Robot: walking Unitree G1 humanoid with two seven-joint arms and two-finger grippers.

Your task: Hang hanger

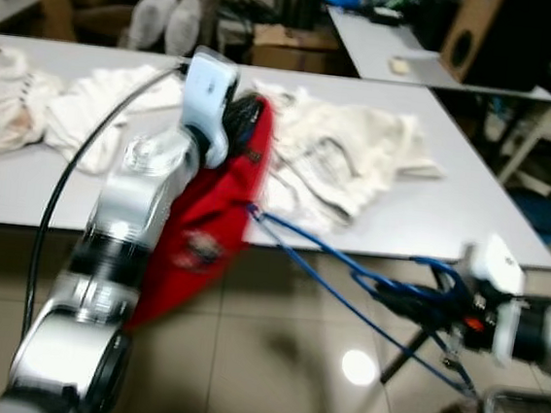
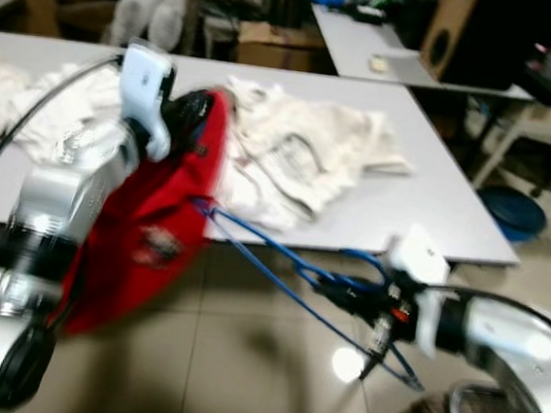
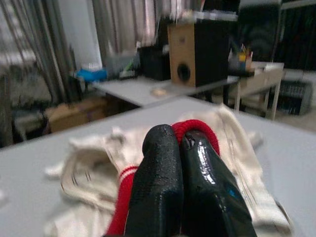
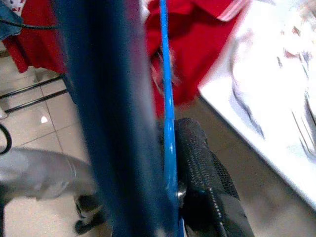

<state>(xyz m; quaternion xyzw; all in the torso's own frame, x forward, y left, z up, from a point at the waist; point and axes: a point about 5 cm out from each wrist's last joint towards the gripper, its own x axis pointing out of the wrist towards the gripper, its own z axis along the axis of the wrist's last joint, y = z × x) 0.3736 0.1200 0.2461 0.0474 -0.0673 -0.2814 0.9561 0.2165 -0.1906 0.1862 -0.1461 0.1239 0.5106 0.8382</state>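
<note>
- So, from where I'm standing: left gripper (image 1: pixel 240 115) is up around 11 o'clock over the near edge of the table (image 1: pixel 471 206), fingers (image 3: pixel 163 187) pressed together on the collar of a red shirt (image 1: pixel 205 229). Rest of the shirt just dangles below the table edge.
- Right gripper (image 1: pixel 413 303) sits lower, about 4 o'clock, clamped on a blue hanger (image 1: pixel 328 265). Wrist cam shows the wire running right alongside a black finger (image 4: pixel 202 173).
- Hanger's far tip points toward 10 o'clock and meets the shirt near its middle. Whether it's actually inside the cloth or just touching, I can't tell, too blurry.
- My guess on the setup: holding the shirt by the collar lets it hang open, so the other arm can feed the hanger in from the side.
- White clothes (image 1: pixel 339 154) are piled on the table behind, well clear of both arms.
- Hanging looks a way off; I can't spot a rail or hook anywhere.
- Risk as I see it: the wire snags the fabric rather than sliding into the shoulders.
</note>
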